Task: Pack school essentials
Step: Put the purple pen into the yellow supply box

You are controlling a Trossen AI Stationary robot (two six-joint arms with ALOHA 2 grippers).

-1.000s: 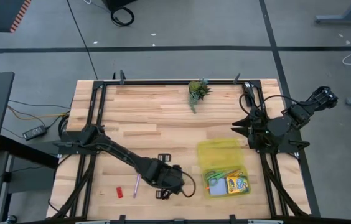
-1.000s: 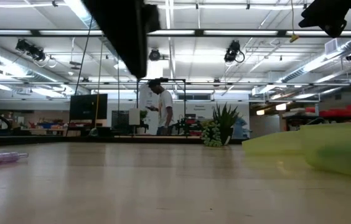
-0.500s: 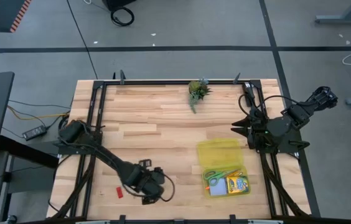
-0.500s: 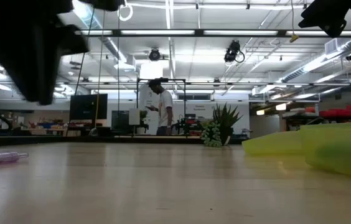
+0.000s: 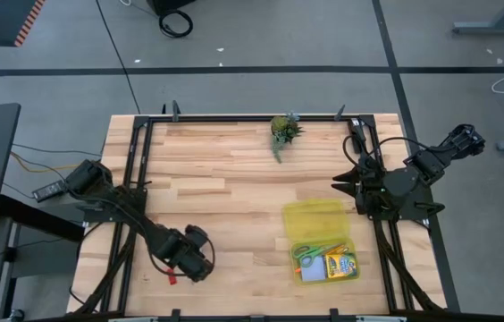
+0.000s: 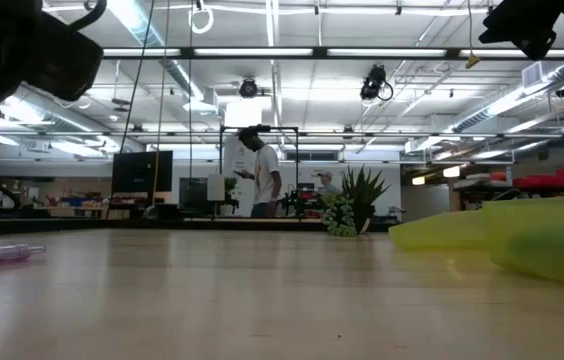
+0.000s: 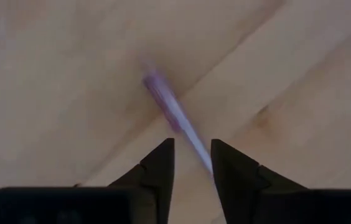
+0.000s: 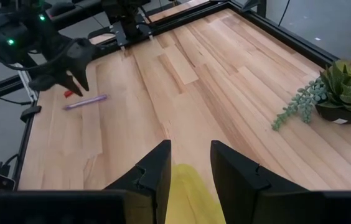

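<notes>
Left gripper [image 7: 189, 155] low over the near-left part of the wooden table [image 5: 225, 179], fingers parted with a narrow gap, grasping nothing, tips pointing down at the pinkish pen [image 7: 172, 119] lying flat on the boards just ahead of them. Tiny red eraser [image 5: 171, 275] on the table just beside that gripper, near the front edge. Right gripper [image 8: 190, 163] parked at the right side of the table, fingers slightly apart and empty, above the open yellow case [image 5: 316, 222]. Inside the case: green-handled scissors [image 5: 315, 252] and yellow-green crayon box [image 5: 340, 265]. Small potted plant [image 5: 283, 131] at the far edge. A person [image 6: 259, 172] standing in the room beyond.
</notes>
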